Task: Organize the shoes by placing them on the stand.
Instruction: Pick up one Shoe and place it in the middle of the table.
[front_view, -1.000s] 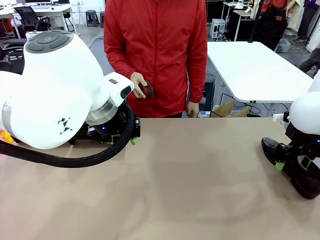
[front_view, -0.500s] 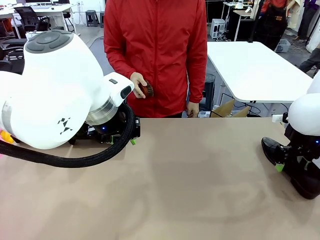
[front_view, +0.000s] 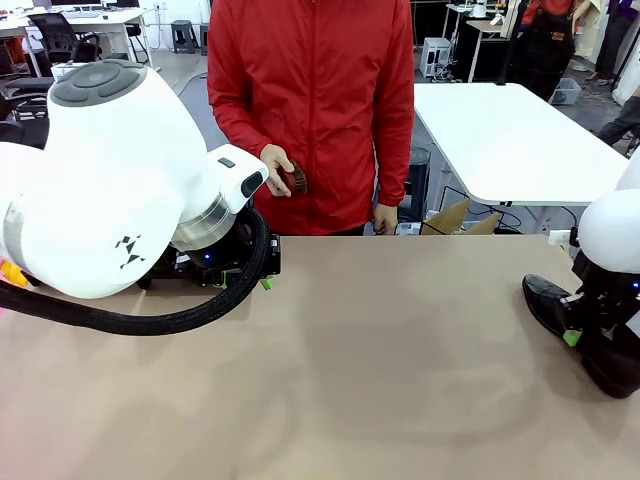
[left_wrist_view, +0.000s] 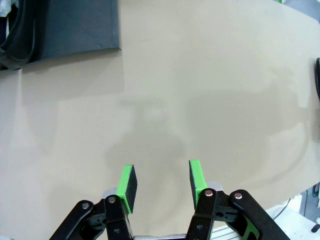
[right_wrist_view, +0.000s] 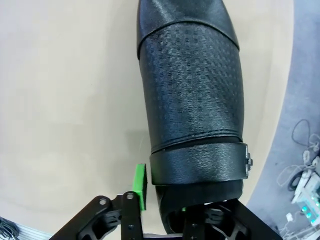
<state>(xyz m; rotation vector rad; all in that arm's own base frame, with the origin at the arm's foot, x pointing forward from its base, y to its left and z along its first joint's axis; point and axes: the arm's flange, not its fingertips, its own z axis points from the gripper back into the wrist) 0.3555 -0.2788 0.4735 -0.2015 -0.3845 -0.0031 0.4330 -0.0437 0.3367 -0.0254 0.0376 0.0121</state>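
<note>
A black shoe (front_view: 546, 299) with a dotted upper and a buckled strap lies at the table's right edge, toe toward the middle. My right gripper (front_view: 585, 336) is down on its heel end. In the right wrist view the shoe (right_wrist_view: 192, 100) runs away from the right gripper (right_wrist_view: 161, 196). One green pad (right_wrist_view: 140, 187) is beside its outer side, and the other finger sits inside the opening, closing on the shoe's side wall. My left gripper (left_wrist_view: 160, 184) hangs open and empty over bare table. A corner of the matte-black stand (left_wrist_view: 75, 30) lies ahead of it.
A person in a red jacket (front_view: 315, 110) stands at the far edge, one hand holding a small brown object (front_view: 293, 180). My bulky left arm (front_view: 120, 180) covers the table's back left. The tan tabletop (front_view: 380, 360) stretches between the arms.
The right gripper's jaws have closed in on the shoe; its green pad shifted right toward the shoe's side. The left arm and the person have not moved.
</note>
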